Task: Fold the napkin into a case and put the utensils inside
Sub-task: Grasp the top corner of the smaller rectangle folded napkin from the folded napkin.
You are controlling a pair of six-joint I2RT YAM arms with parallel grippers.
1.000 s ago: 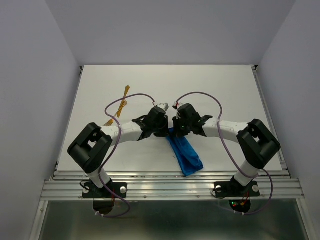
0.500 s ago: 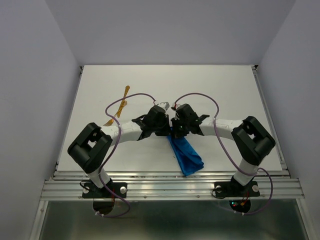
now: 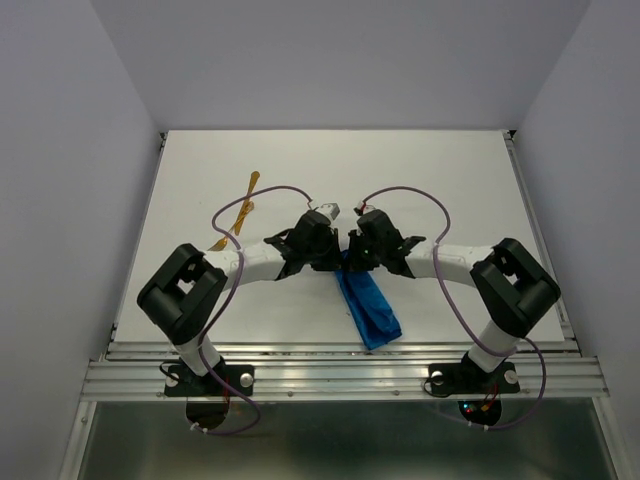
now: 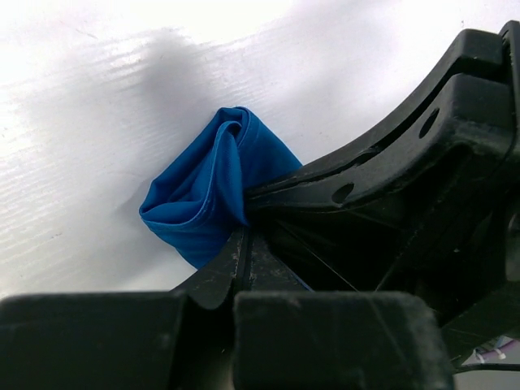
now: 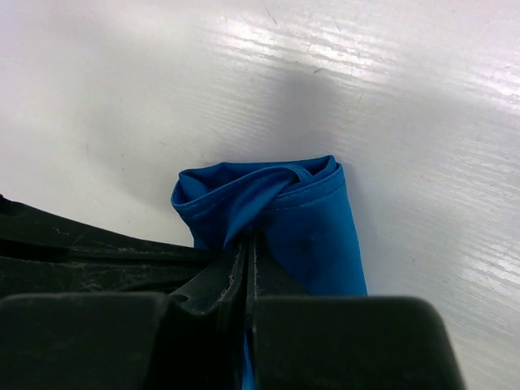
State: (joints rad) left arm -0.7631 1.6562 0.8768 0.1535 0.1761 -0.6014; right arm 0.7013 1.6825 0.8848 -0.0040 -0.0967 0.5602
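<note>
The bright blue napkin (image 3: 368, 305) lies as a narrow folded strip on the white table, running from the grippers toward the near edge. My left gripper (image 3: 333, 259) is shut on its far end (image 4: 203, 191), and my right gripper (image 3: 353, 260) is shut on the same bunched end (image 5: 280, 207). The two grippers meet tip to tip there (image 4: 246, 226) (image 5: 246, 244). The golden-orange utensils (image 3: 244, 208) lie on the table to the far left, beyond the left arm, and a cable crosses them.
A metal rail (image 3: 340, 350) runs along the table's near edge, just past the napkin's near end. Purple cables (image 3: 400, 190) loop above both wrists. Grey walls enclose the table on three sides.
The right arm has shifted slightly. The napkin's near end has swung a little to the left. Both grippers stay shut on the cloth.
</note>
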